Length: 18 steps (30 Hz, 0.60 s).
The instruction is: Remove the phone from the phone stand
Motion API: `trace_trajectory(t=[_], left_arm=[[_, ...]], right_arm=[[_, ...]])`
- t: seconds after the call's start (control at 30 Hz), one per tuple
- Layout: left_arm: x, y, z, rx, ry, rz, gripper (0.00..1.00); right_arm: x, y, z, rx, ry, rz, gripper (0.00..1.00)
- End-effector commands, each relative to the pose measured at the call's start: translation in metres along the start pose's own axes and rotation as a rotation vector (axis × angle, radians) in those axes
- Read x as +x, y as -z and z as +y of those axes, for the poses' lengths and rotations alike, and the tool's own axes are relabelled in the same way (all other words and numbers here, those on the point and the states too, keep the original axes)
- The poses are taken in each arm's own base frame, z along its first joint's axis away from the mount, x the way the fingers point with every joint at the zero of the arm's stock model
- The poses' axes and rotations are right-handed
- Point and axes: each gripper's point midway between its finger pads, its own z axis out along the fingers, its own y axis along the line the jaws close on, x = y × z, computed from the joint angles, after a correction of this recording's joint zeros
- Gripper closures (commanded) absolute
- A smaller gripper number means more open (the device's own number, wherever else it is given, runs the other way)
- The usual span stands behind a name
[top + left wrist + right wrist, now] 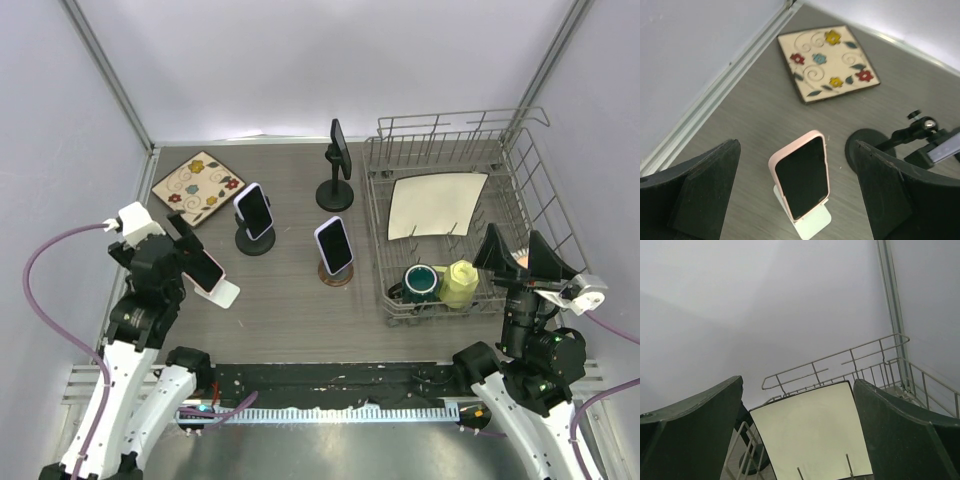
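Note:
A phone in a pink case (802, 175) leans upright on a white stand (815, 226) at the table's left; it also shows in the top view (209, 270). My left gripper (799, 192) is open, with its fingers (705, 195) wide on either side of the phone and not touching it. In the top view the left gripper (195, 246) hangs to the left of the phone. My right gripper (530, 258) is open and empty, raised over the front right corner of the dish rack (378, 215).
Three more phones stand on stands: a black round one (255, 212), a brown one (334, 246), a tall black one (340, 152). A flowered tile (199, 187) lies at the back left. The rack holds a white plate (435, 205), a green mug (421, 281) and a yellow bottle (459, 283).

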Motion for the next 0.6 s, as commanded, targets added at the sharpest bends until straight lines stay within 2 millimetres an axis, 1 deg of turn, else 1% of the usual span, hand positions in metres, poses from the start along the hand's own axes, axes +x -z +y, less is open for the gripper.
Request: trace_trajectory(t=[0.0, 0.07, 0.13, 0.2, 0.33, 0.57], left_arm=[[0.006, 0.0, 0.014, -0.125, 0.044, 0.064, 0.0], [0.013, -0.004, 0.014, -0.148, 0.032, 0.1, 0.0], [0.015, -0.006, 0.015, -0.178, 0.065, 0.103, 0.0], [0.022, -0.011, 0.012, -0.186, 0.068, 0.123, 0.0], [0.028, -0.019, 0.005, -0.199, 0.125, 0.13, 0.0], [0.039, -0.031, 0.009, -0.275, 0.127, 0.138, 0.0]], right_arm=[[-0.014, 0.0, 0.006, -0.028, -0.044, -0.03, 0.02], [-0.014, 0.0, 0.007, -0.033, -0.048, -0.029, 0.02], [-0.014, 0.0, 0.007, -0.031, -0.049, -0.027, 0.02], [-0.013, 0.0, 0.008, -0.035, -0.051, -0.023, 0.02], [-0.013, 0.001, 0.012, -0.054, -0.06, -0.016, 0.02], [-0.013, 0.002, 0.013, -0.065, -0.059, -0.009, 0.02]])
